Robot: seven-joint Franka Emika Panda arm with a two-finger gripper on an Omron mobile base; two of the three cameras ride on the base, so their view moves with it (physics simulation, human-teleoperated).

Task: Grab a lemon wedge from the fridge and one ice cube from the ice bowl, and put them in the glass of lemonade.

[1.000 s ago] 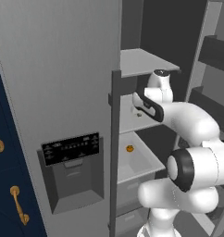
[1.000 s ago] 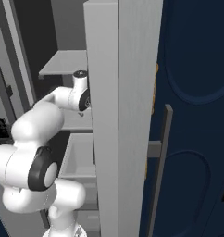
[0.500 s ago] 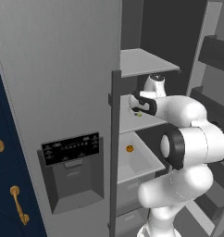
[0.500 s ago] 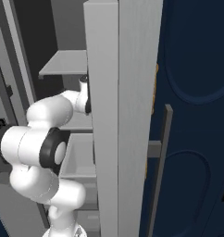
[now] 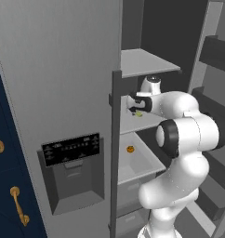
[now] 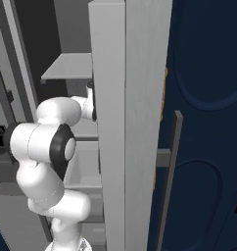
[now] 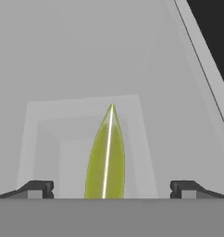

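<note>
Lemon wedge [image 7: 106,155]: yellow-green sliver lying on the middle fridge shelf [image 5: 133,122], narrow ridge uppermost; in the hand view it stands at centre, pointing toward 12 o'clock, midway between the two fingertips. In the left base view it shows as a small yellow-green speck [image 5: 138,113] just below the hand. Step in hand, as judged: closing on the wedge. Handling advice: keep the wedge centred between the tips, come low enough that the pads meet its flanks and not the thin ridge, and close slowly, since so small and tapered a piece would likely squirt out or tip under a fast or off-centre pinch; avoid pressing the tips into the shelf. Gripper [image 7: 111,189]: jaws spread to their widest, one tip at 8 o'clock and the other at 4 o'clock of the wedge, each clear of it; nothing held, no contact evident. Fridge [image 5: 63,93]: right door swung out, arm reaching into the compartment. Orange item [image 5: 130,149]: sits in the drawer at 6 o'clock of the wedge, well apart.
</note>
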